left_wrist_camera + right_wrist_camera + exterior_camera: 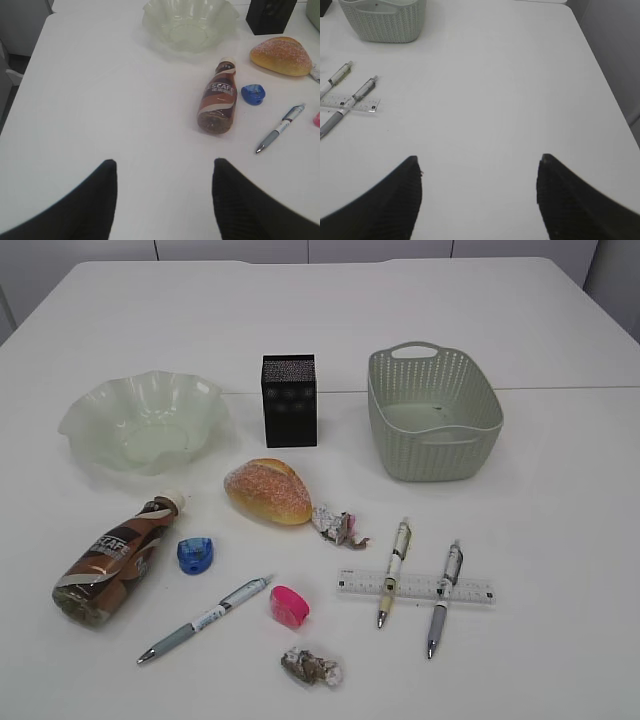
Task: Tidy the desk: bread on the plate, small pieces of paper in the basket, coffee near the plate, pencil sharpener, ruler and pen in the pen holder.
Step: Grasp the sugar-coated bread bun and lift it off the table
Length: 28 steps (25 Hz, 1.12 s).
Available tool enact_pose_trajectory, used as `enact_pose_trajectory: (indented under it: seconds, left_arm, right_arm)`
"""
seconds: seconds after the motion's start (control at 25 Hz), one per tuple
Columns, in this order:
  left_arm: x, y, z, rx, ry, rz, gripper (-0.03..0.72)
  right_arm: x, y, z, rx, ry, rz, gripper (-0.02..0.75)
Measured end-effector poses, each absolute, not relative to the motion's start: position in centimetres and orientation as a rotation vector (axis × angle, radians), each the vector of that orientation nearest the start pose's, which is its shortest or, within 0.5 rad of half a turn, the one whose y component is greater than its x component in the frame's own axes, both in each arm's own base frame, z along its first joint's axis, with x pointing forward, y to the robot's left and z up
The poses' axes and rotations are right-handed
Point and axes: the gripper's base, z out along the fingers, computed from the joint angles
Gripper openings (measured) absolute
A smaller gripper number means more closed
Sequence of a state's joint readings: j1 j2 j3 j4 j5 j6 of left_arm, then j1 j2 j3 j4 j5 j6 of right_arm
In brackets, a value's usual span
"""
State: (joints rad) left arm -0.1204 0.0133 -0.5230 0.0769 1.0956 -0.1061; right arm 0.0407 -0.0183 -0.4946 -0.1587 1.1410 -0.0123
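On the white desk [560, 500] stand the green glass plate [85, 415], black pen holder [289, 400] and grey-green basket [430, 455]. In front lie the bread [268, 490], the coffee bottle [112, 560] on its side, a blue pencil sharpener [195, 554], a pink one [289, 606], a pen [205, 620], and two paper wads [335, 524] [312, 667]. Two more pens [393, 570] [445, 595] rest across the ruler [415, 588]. My left gripper [164, 162] is open over bare desk, left of the bottle [217, 97]. My right gripper [479, 159] is open, right of the ruler [350, 104]. Neither shows in the exterior view.
The desk's left edge [30, 65] runs close beside my left gripper. Its right edge [605, 85] runs close beside my right gripper. A seam [560, 388] crosses the desk behind the basket.
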Motion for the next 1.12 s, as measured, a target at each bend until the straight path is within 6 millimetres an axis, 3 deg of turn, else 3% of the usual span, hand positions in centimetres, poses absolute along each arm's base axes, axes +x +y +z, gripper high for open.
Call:
enact_pose_trajectory:
  seconds: [0.68,1.12]
  left_arm:
    - [-0.7,0.6,28.5,0.009,2.083,-0.058,0.451]
    - [0.5,-0.6,36.1,0.029,2.200,-0.206,0.450]
  right_arm:
    - [-1.1,-1.4,27.0,-0.039,2.105,-0.175,0.527]
    - [-1.1,-1.4,27.0,-0.039,2.105,-0.175,0.527]
